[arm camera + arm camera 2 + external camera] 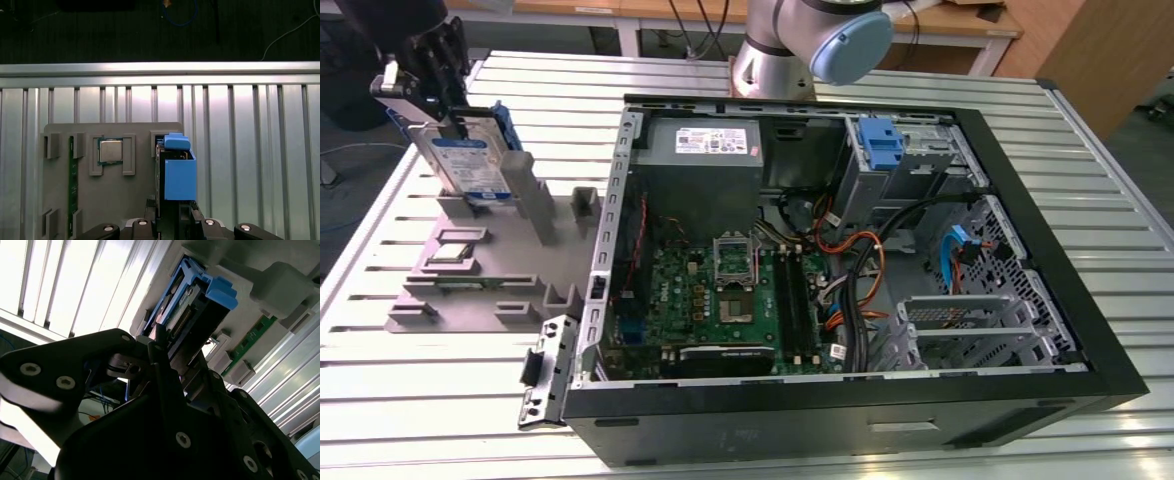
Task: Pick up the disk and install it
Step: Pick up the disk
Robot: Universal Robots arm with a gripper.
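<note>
The disk (464,160) is a silver drive with a blue-and-white label and blue rails. It stands on edge over the far end of the grey parts holder (480,290), at the exterior view's left. My gripper (444,112) comes down on it from above and is shut on its upper edge. In the second wrist view the dark fingers (165,360) clamp the disk (197,305), whose blue carrier end and connector show beyond them. In the first wrist view the disk's blue carrier (179,172) sits just ahead of the gripper (172,215). Whether the disk's lower edge rests in the holder's slot is hidden.
The open computer case (1067,300) lies to the exterior view's right, with a motherboard (720,300), a grey power supply (700,140), a blue bracket (887,145) at the far drive bay and a metal cage (961,325). The holder (137,200) also carries a processor (110,151) and a memory stick (73,185).
</note>
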